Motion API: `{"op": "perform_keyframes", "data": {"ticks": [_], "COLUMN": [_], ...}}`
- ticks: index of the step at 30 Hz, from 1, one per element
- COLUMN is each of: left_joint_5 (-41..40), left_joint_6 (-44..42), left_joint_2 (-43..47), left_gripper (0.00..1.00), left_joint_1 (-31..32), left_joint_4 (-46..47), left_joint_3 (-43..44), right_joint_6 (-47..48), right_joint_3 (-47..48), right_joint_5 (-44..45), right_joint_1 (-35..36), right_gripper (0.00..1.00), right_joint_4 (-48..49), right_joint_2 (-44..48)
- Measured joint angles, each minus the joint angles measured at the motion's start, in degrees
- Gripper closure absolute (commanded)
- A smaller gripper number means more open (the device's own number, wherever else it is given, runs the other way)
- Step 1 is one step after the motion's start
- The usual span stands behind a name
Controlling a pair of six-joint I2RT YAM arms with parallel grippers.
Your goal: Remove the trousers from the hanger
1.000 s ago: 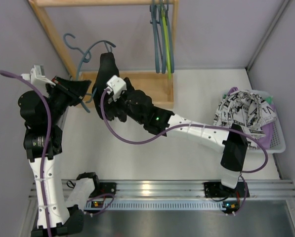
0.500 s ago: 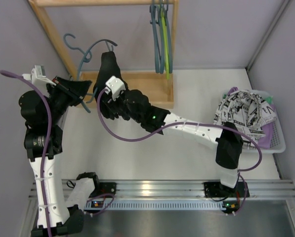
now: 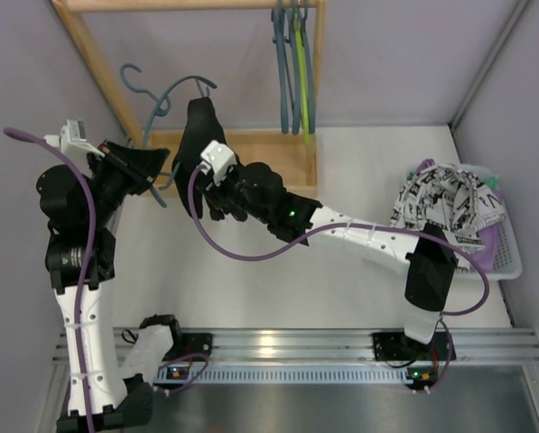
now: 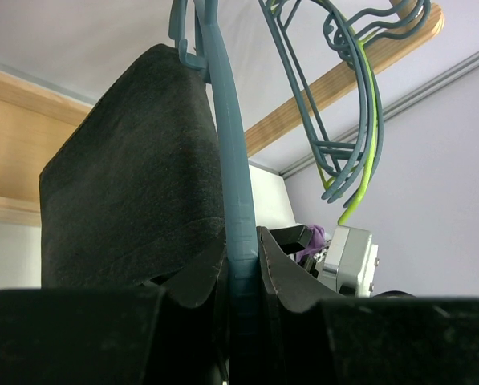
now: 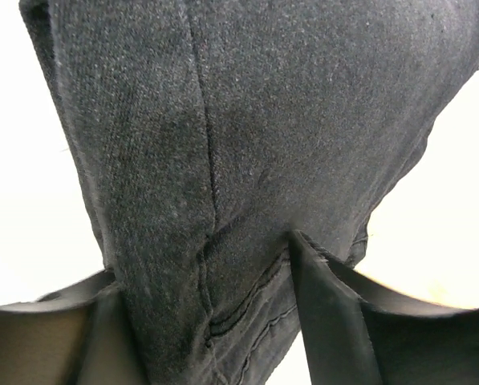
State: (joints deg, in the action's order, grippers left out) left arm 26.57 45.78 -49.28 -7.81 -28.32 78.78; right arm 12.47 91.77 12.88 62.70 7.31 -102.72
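Black trousers [image 3: 197, 122] hang from a teal hanger [image 3: 165, 95] in front of the wooden rack. My left gripper [image 3: 156, 167] is shut on the hanger's arm [image 4: 231, 184], which runs up between its fingers [image 4: 283, 269], with the black trousers [image 4: 135, 184] draped to the left. My right gripper [image 3: 199, 180] is half open and closing on the lower part of the black trousers [image 5: 247, 120]. The cloth fills the gap between its fingers [image 5: 327, 313]. White printed trousers [image 3: 445, 207] and purple trousers [image 3: 490, 244] lie in the basket at the right.
The wooden rack [image 3: 269, 153] stands at the back, with spare teal and green hangers [image 3: 296, 72] on its rail. A pale basket [image 3: 508, 262] sits at the right wall. Grey walls close in on both sides.
My right gripper is closing from wide open onto the black trousers and has drawn slightly back toward the right. The left gripper still holds the hanger in place.
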Motion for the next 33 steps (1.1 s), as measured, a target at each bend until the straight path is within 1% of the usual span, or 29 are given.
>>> {"op": "perform_keyframes", "data": {"ticks": [2,3,5,6,10,15,22,33], "left_joint_5": [0.0,0.0,0.0,0.0,0.1,0.2,-0.3,-0.7], "left_joint_6": [0.0,0.0,0.1,0.2,0.4,0.6,0.6,-0.3], "left_joint_2": [0.0,0.0,0.0,0.0,0.0,0.6,2.6,2.1], "left_gripper": [1.00,1.00,1.00,1.00,1.00,1.00,1.00,1.00], "left_joint_1": [0.0,0.0,0.0,0.0,0.0,0.0,0.0,0.0], "left_joint_4": [0.0,0.0,0.0,0.0,0.1,1.5,3.5,3.5], "left_joint_3": [0.0,0.0,-0.1,-0.2,-0.5,-1.4,-5.5,-13.5], "right_joint_6": [0.0,0.0,0.4,0.4,0.5,0.5,0.3,-0.2], "right_joint_3": [0.0,0.0,0.0,0.1,1.0,4.3,6.6,8.0], "right_joint_5": [-0.3,-0.4,-0.6,-0.6,-0.5,-0.6,-0.5,-0.3], "right_joint_1": [-0.2,-0.3,-0.3,-0.4,-0.5,-0.7,-0.7,-0.8], "right_gripper": [0.56,0.71,0.89,1.00,1.00,1.00,1.00,1.00], "right_joint_4": [0.0,0.0,0.0,-0.1,-1.0,-2.9,-3.7,-7.3], "right_joint_2": [0.0,0.0,0.0,0.0,-0.1,-0.1,0.0,0.7]}}
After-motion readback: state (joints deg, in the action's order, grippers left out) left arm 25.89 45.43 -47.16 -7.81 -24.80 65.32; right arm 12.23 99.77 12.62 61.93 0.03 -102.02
